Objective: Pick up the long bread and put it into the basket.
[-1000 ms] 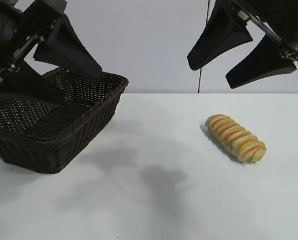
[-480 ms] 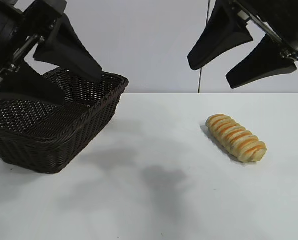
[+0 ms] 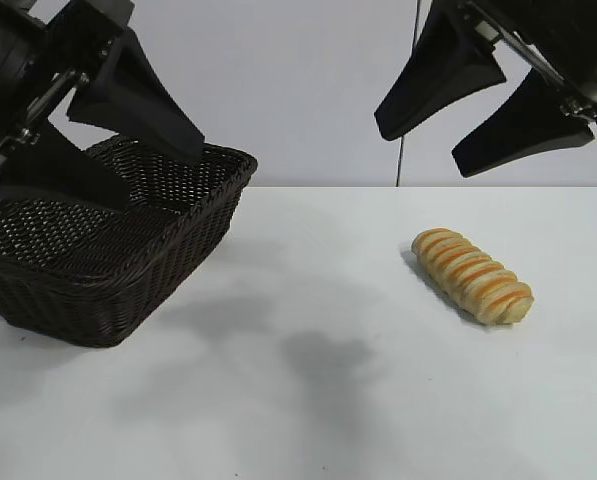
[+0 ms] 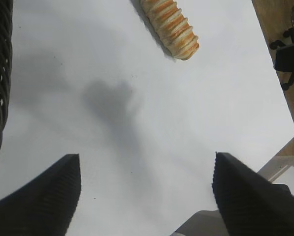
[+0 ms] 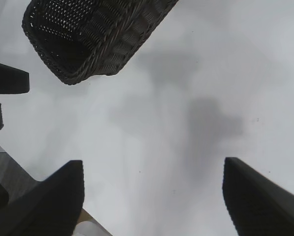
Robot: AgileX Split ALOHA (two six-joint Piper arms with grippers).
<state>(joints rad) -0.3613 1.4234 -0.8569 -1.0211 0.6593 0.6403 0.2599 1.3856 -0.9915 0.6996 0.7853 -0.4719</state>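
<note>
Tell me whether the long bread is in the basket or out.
Out. The long bread lies on the white table, well apart from the basket.

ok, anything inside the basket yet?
No. The basket shows only bare weave inside; the long bread lies on the table. The left gripper hides part of the interior.

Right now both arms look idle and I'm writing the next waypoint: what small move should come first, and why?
Probably lower the right gripper toward the long bread. It hangs open almost above the loaf, which lies untouched on the table, while the left gripper, also open, hovers by the basket farther away.
</note>
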